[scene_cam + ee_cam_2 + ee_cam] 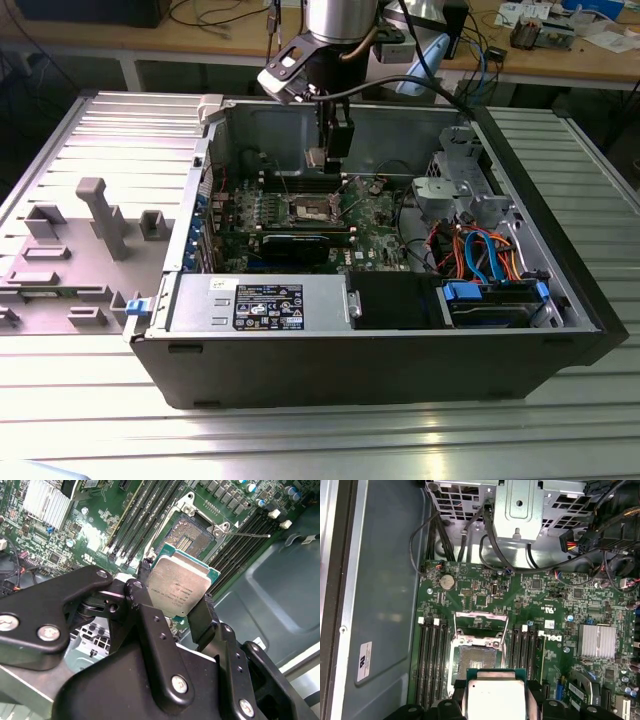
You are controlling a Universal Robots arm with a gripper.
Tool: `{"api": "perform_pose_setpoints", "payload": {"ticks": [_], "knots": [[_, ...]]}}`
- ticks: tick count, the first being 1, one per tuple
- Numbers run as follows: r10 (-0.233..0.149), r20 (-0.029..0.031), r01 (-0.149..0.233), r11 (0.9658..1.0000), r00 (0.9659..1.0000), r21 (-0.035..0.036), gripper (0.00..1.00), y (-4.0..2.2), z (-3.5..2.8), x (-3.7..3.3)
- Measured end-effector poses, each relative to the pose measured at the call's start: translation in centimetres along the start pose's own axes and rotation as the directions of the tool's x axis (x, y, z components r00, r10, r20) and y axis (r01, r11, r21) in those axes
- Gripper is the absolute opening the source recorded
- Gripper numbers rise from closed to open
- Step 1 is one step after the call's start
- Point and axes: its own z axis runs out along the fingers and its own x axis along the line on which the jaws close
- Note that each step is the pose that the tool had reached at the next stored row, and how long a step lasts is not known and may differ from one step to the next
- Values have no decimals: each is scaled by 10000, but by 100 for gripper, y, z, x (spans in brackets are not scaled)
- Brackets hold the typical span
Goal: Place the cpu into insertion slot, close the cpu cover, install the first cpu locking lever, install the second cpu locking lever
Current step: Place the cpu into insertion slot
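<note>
My gripper [176,600] is shut on the cpu [180,586], a small square chip with a silver-grey top, held by its edges between two black fingers [202,617]. The cpu [495,696] hangs tilted just above the motherboard, beside the insertion slot [474,661], whose dark pin field lies bare. The insertion slot [192,532] sits close past the chip's far edge. The cpu cover [481,614] stands swung up behind the slot. A thin wire lever [247,534] sticks out free beside the socket. In the exterior view the gripper [328,160] reaches down into the open computer case above the slot [310,208].
Long black memory slots [431,660] flank the socket on both sides. A finned heatsink [596,641] and a long black card [300,245] lie nearby. The grey power-supply box [260,305], blue drive bay [492,300] and orange and blue cables [480,248] fill the case's near side.
</note>
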Motion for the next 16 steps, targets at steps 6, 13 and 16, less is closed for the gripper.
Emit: {"api": "perform_pose_setpoints", "payload": {"ticks": [6, 13, 16], "knots": [[116, 6, -116, 9999, 9999, 2, 55, 0, 3, 0], [291, 20, -291, 9996, 9996, 7, 55, 0, 6, 0], [360, 25, -360, 9994, 9993, 8, 55, 0, 8, 0]]}}
